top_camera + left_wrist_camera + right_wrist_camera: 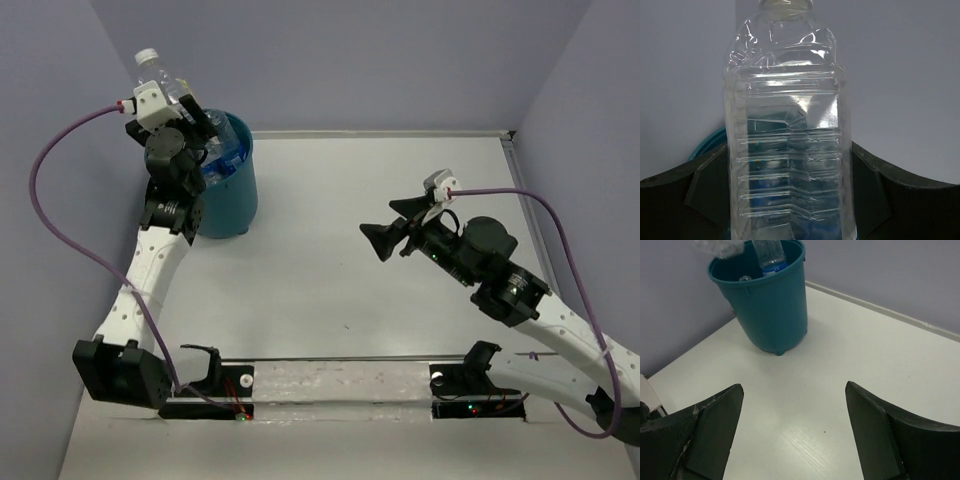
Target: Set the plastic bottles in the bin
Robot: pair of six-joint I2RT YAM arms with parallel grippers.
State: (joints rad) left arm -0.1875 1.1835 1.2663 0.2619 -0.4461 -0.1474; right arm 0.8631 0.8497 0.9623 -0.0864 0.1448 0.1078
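We see the round teal plastic bin (236, 200) at ten o'clock holding a blue-labelled clear bottle (771, 257), the rest hidden; left gripper (790, 200) clamps a clear white-capped bottle (787, 125); right gripper (795, 432) gapes.

— Where's the white-capped bottle (160, 76)?
— Clamped in the left gripper (185, 103), above the bin (236, 196).
— And the right gripper (388, 226)?
— Over the table (330, 290), fingers spread.

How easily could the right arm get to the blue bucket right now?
Probably yes, it could: only bare table lies between the right arm's open fingers and the bucket. The left arm, holding a bottle, crowds the bucket's top, though.
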